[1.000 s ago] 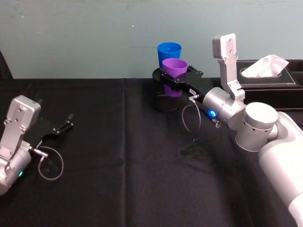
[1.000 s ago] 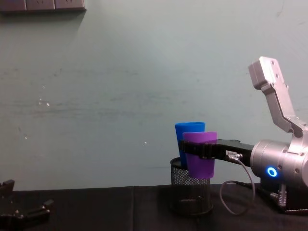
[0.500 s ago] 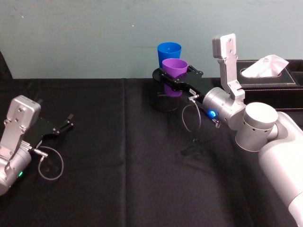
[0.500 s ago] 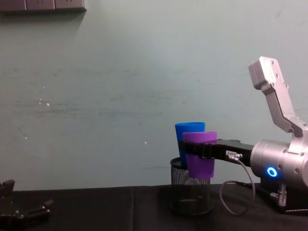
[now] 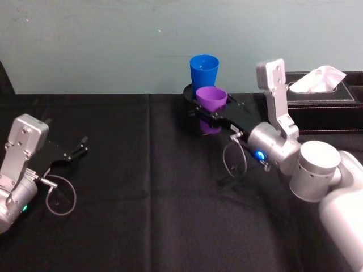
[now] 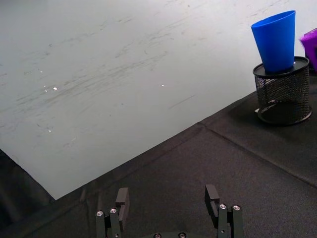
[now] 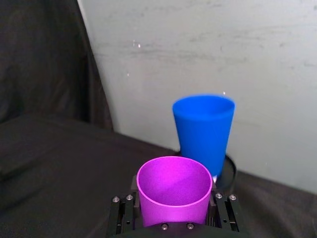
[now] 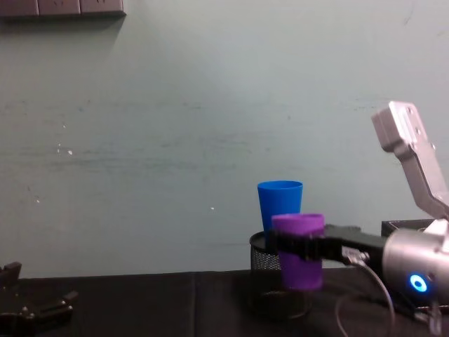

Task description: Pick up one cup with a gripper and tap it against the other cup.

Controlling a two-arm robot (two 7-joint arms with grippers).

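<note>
right labelled black claw (image 5: 211, 116) clenched round tapered purple plastic tumbler (image 5: 211, 102), just before tall blue plastic tumbler (image 5: 203, 69); left claw (image 5: 72, 152) parked, spread wide

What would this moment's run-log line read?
right tool: shut on purple cup, lifted | blue cup: upright on mesh holder | left tool: open, idle

Head view: high, facing forward and down; blue cup (image 5: 203, 68) far, centre.
Chest view: low, level, side-on to blue cup (image 8: 280, 206) against wall.
Left wrist view: low, distant, left of blue cup (image 6: 277, 41) on mesh pen holder (image 6: 283, 89).
Right wrist view: closest, directly facing blue cup (image 7: 203, 131).
Shared: blue cup, wall, black tablecloth (image 5: 142, 187).
</note>
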